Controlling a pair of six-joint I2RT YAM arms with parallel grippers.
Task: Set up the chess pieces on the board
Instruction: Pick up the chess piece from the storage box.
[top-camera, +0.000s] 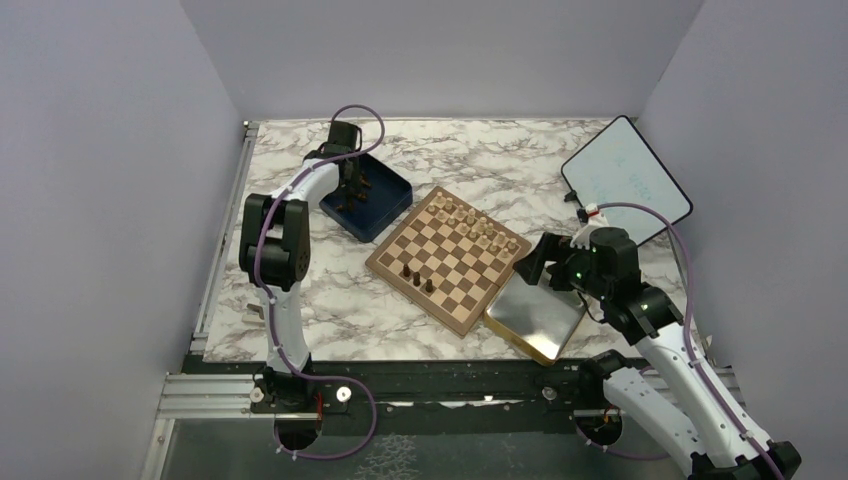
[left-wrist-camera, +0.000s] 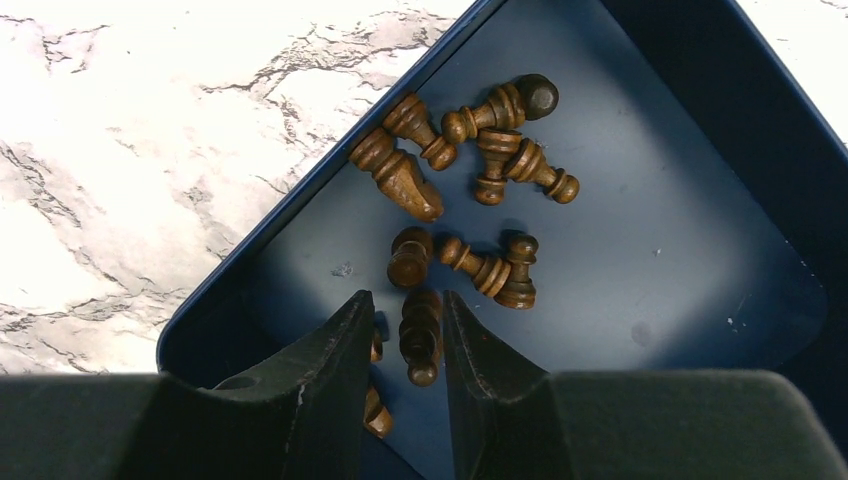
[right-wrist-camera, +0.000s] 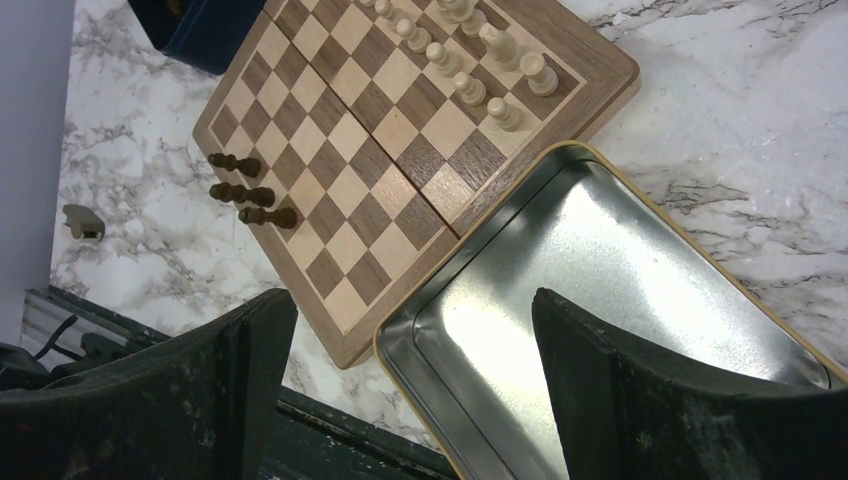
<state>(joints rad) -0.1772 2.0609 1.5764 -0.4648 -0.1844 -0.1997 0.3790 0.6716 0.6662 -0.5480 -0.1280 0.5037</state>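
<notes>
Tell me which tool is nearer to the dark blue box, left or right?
Left. The left tool reaches into the blue box, with a lying dark chess piece between its fingers. The right tool hovers above the metal tray, across the board from the box.

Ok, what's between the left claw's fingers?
One dark brown chess piece, lying on its side in the blue box, with the left claw straddling it; the left wrist view shows this.
</notes>
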